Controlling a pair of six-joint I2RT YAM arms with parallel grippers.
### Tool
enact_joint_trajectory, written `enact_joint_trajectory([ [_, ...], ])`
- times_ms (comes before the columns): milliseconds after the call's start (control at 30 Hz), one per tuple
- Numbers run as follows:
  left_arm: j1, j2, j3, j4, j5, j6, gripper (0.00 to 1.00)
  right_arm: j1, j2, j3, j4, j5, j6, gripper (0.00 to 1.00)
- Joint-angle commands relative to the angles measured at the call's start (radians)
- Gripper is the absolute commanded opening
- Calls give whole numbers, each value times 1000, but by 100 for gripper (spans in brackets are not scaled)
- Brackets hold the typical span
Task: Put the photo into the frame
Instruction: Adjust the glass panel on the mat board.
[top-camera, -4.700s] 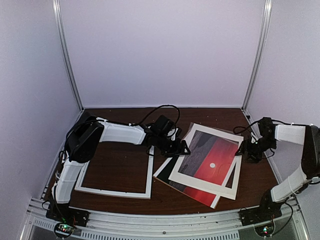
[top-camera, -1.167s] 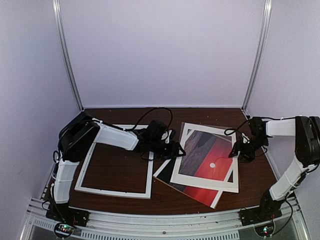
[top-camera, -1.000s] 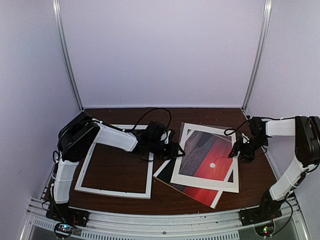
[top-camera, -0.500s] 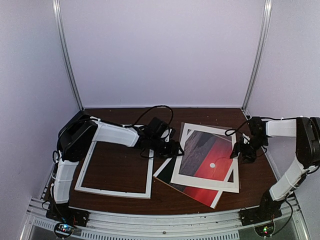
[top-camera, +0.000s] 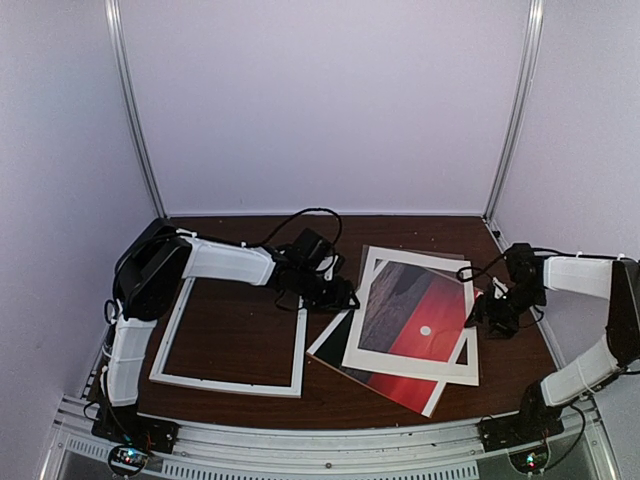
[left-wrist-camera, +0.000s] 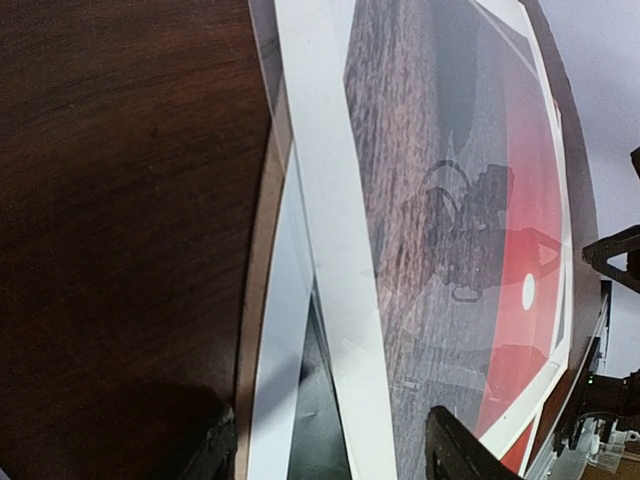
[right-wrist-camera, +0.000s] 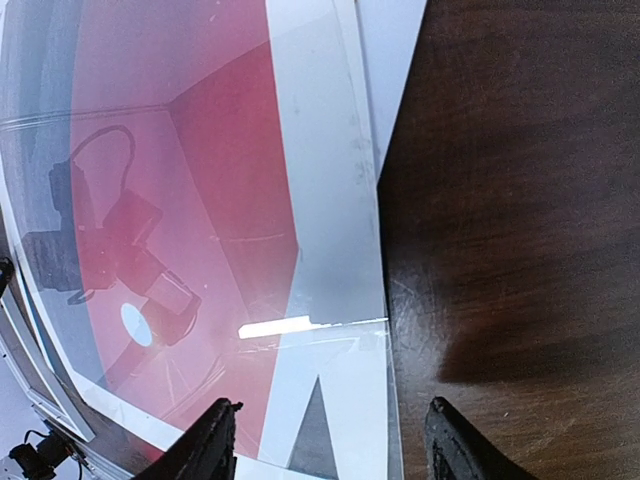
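Dark wood table (top-camera: 505, 365), photo (top-camera: 420, 310) between left tool (left-wrist-camera: 335, 452) and right tool (right-wrist-camera: 330, 440), jaws apart.

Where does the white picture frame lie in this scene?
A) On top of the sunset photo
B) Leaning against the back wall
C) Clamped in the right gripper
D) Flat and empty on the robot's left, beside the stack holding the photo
D: the white picture frame lies flat on the left of the table with bare wood inside its rails, while the sunset photo sits in the stack to its right.
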Motion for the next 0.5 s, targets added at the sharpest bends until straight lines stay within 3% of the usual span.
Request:
enact_joint_trajectory([
  [0, -39, -19, -15, 4, 31, -13, 65, 6, -28, -35, -13, 5, 38, 64],
  [233, -70, -39, -62, 6, 11, -56, 64, 6, -10, -79, 34, -6, 55, 64],
  [467, -82, -118, -122, -11, -103, -43, 66, 38, -12, -102, 51, -15, 54, 64],
])
